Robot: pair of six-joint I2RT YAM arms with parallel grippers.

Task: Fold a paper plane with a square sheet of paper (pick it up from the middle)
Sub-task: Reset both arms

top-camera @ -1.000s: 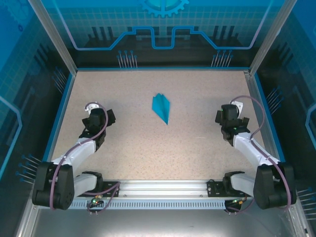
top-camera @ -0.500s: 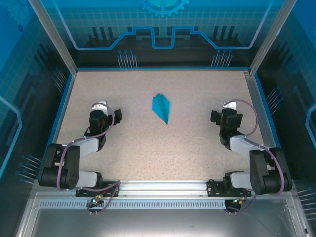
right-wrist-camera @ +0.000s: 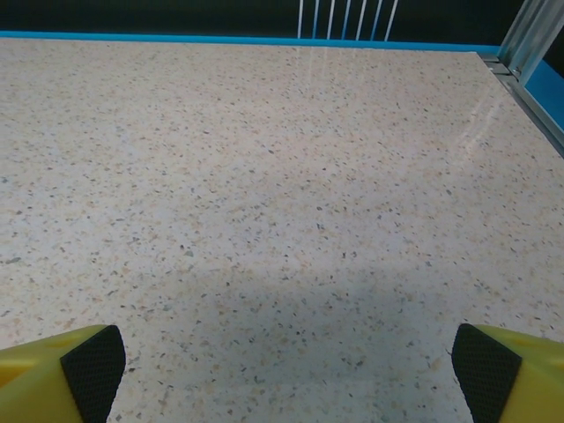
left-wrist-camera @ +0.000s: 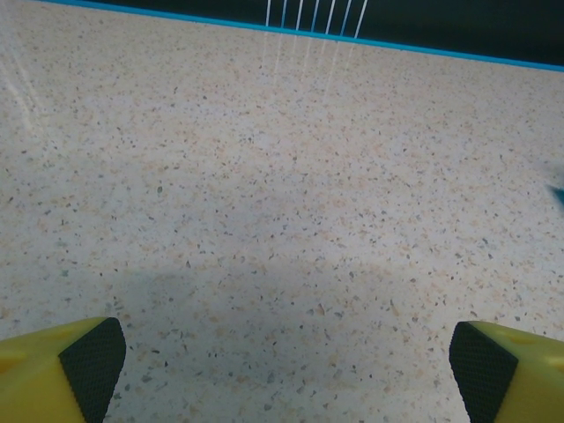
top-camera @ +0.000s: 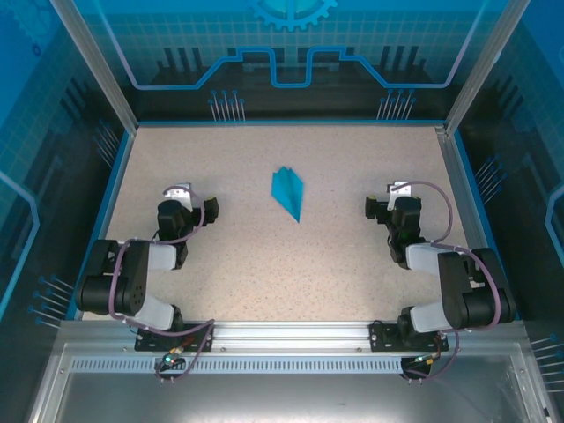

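The square sheet of paper lies folded into a cyan-blue paper plane (top-camera: 288, 191), a narrow dart flat on the speckled table (top-camera: 264, 264), its point toward the near right. A sliver of the paper plane (left-wrist-camera: 559, 194) shows at the right edge of the left wrist view. My left gripper (top-camera: 189, 204) sits low, well left of the plane, open, with nothing between its black pads (left-wrist-camera: 92, 366). My right gripper (top-camera: 389, 203) sits about as far to the plane's right, also open and holding nothing, its pads (right-wrist-camera: 483, 374) far apart over bare table.
A blue rim (top-camera: 282, 122) and metal frame posts (top-camera: 480, 62) close in the table. Thin white and blue lines are printed on the far wall. Both arms are folded back near their bases (top-camera: 282, 335).
Both arms have moved slightly toward each other. The left gripper shifted slightly right and the right gripper slightly left. The paper plane has not moved.
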